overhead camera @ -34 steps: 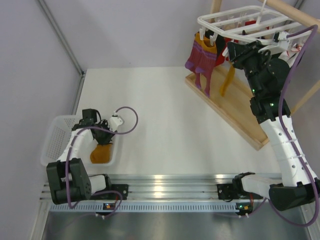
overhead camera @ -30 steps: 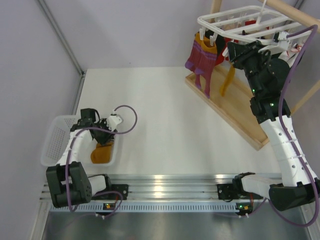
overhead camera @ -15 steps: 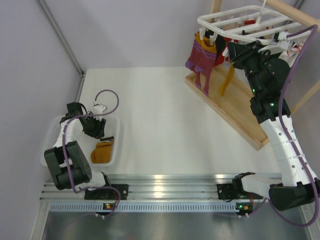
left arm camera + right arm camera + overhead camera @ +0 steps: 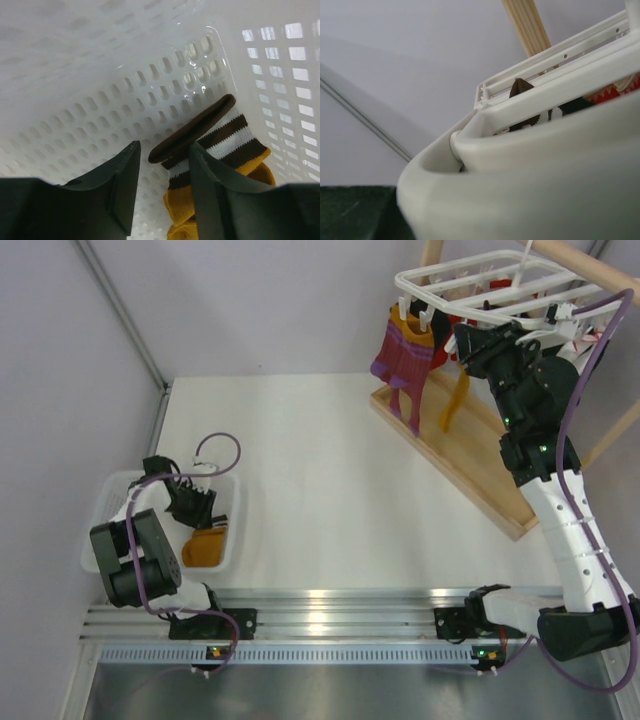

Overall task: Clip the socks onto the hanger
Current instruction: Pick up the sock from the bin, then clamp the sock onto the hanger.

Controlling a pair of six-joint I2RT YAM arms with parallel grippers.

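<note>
A mustard-yellow sock with a brown-and-white striped cuff lies crumpled in the white mesh basket. My left gripper is inside the basket. In the left wrist view it is open, its jaws on either side of the cuff's edge and closed on nothing. A second mustard sock hangs from the white hanger at the back right. My right gripper is up against the hanger's underside. White hanger plastic fills the right wrist view and hides the fingers.
A purple-magenta sock hangs at the hanger's left end, with red and dark items behind it. The hanger hangs from a wooden frame whose base board lies on the table at the right. The basket's perforated walls surround the left gripper.
My left arm swung left over the basket, turned its wrist and lowered the gripper into the basket beside the sock. The right arm has not moved.
</note>
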